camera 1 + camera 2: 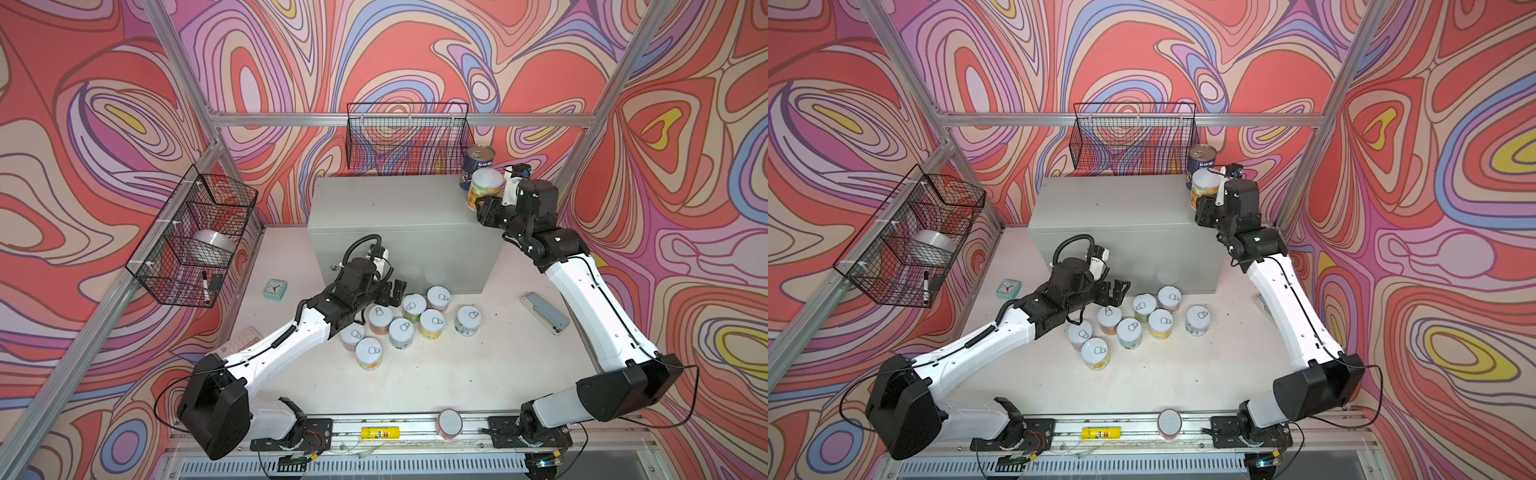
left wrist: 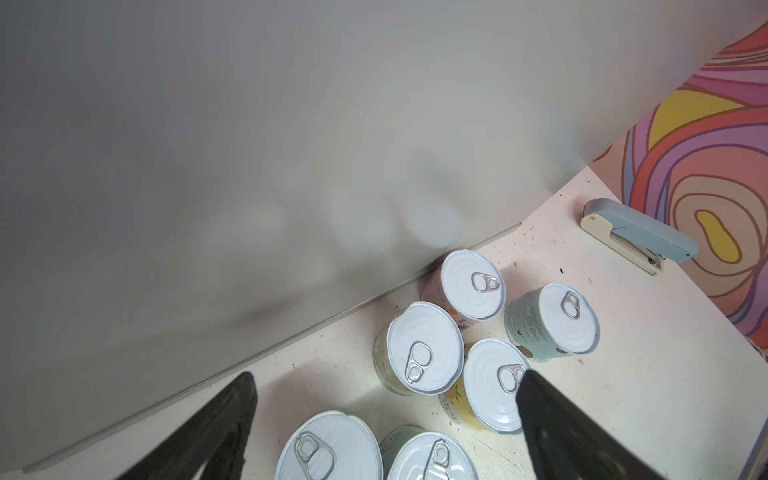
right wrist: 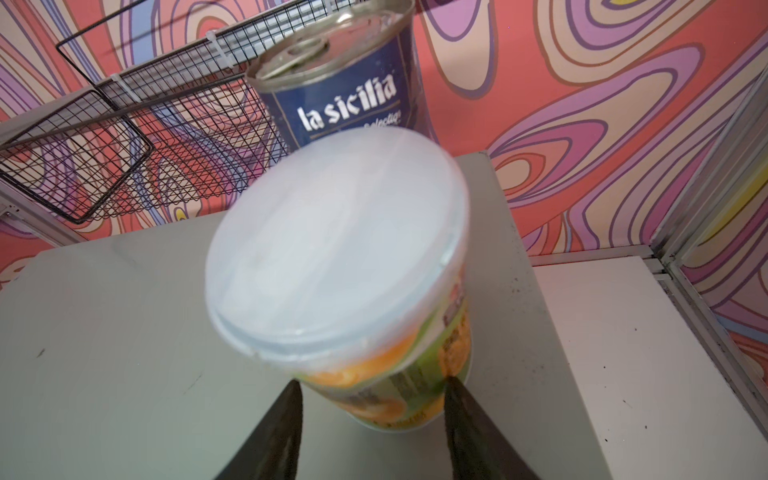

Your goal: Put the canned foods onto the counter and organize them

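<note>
The grey counter [image 1: 374, 208] [image 1: 1100, 208] stands at the back. On its far right corner sits a dark-blue can [image 1: 478, 160] [image 3: 345, 95]. Just in front of it, my right gripper [image 1: 482, 205] [image 3: 372, 382] is part open at the base of an orange-fruit can [image 1: 484, 187] [image 3: 332, 257], tilted low over the counter top. I cannot tell if it touches. Several white-lidded cans [image 1: 401, 332] [image 2: 424, 349] stand clustered on the table before the counter. My left gripper [image 1: 395, 291] [image 2: 386, 376] hangs open above the cluster's left edge, holding nothing.
A stapler [image 1: 544, 313] lies right of the cans and a small teal clock [image 1: 274, 289] left of the counter. A pink roll [image 1: 449, 423] and yellow tube [image 1: 379, 432] sit on the front rail. Wire baskets [image 1: 409, 133] [image 1: 195, 237] hang on the walls.
</note>
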